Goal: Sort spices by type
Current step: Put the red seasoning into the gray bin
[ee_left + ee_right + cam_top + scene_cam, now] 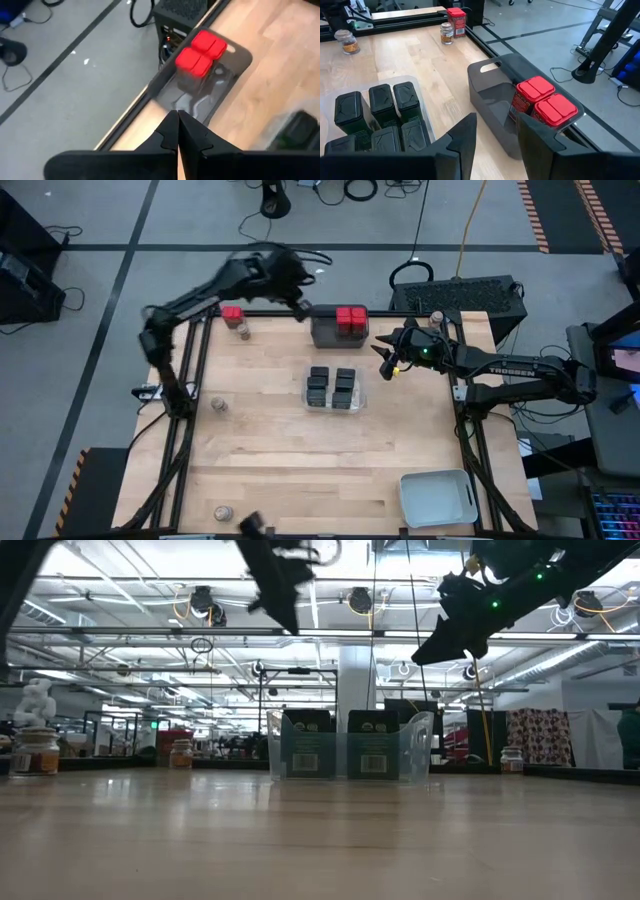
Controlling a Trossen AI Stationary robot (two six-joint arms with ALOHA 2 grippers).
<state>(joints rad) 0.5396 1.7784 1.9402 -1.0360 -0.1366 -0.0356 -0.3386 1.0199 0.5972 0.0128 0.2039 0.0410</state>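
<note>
Robotics laboratory: a framed wooden worktop (300, 450) is set on taped grey flooring (90, 330), with cables (350, 190), ceiling trusses (150, 635) and further benches seen behind.

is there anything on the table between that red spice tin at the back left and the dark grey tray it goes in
Only a small clear jar stands right beside the red-topped tin, on its tray side. Past it, the wood up to the dark grey tray shows bare. The shut left gripper hangs above that stretch.
</note>
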